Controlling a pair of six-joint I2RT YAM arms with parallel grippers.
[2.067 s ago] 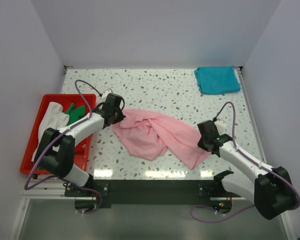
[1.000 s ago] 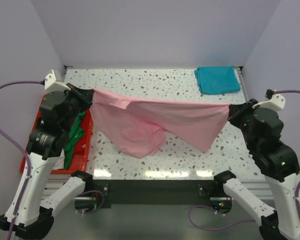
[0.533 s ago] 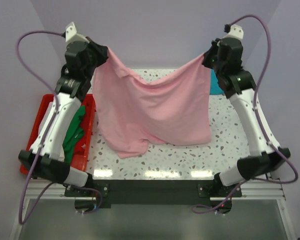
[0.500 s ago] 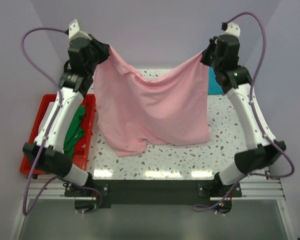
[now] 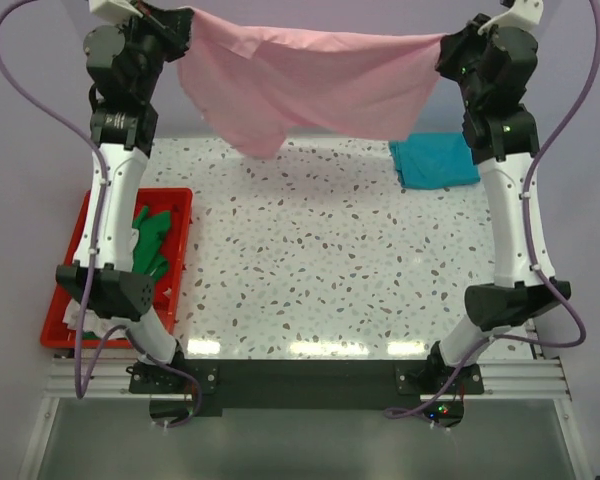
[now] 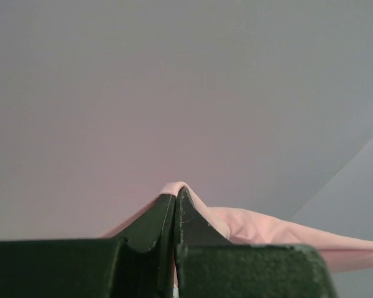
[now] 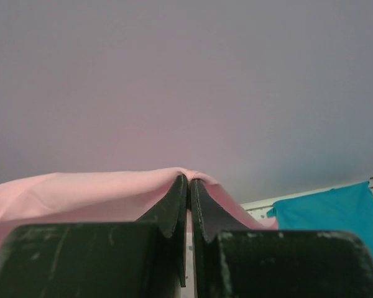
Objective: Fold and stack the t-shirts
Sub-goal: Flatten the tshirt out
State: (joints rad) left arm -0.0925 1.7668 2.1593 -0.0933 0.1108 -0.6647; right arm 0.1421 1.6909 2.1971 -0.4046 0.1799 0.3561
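Pink t-shirt (image 5: 310, 85) stretched aloft, sagging, wrinkled

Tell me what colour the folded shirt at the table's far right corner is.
Teal. The folded shirt shows best in the top external view.

Overhead view, wrist close-ups, pink t-shirt (image 5: 310, 85) shared
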